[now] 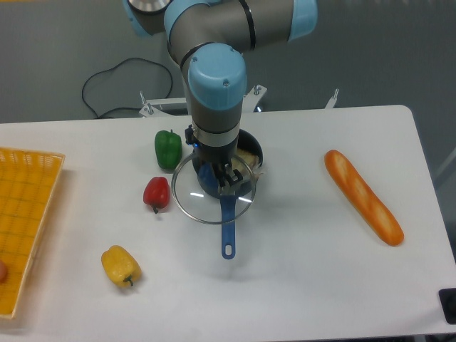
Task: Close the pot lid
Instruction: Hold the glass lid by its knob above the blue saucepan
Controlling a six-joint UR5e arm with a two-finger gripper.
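- Glass lid hangs under my end effector, whose fingers look clamped on the knob at the lid's middle, though my wrist hides much of the grip.
- My lid is tilted and shifted toward the front-left of the pot, overlapping only part of its opening; it is not seated on the rim.
- My view of the pot is partly blocked by my own arm: the dark bowl shows behind and to the right of my end effector, with something pale inside that I cannot identify.
- Its blue handle runs straight toward the front edge of the desk, the hole at its tip well clear of the lid.
- Left of the lid, just beside its rim, lies a red pepper; a green pepper stands behind that, near the pot.
- Farther front-left sits a yellow pepper, well apart from the rest.
- A baguette lies at an angle far to the right.
- An orange basket sits at the left edge of the desk.
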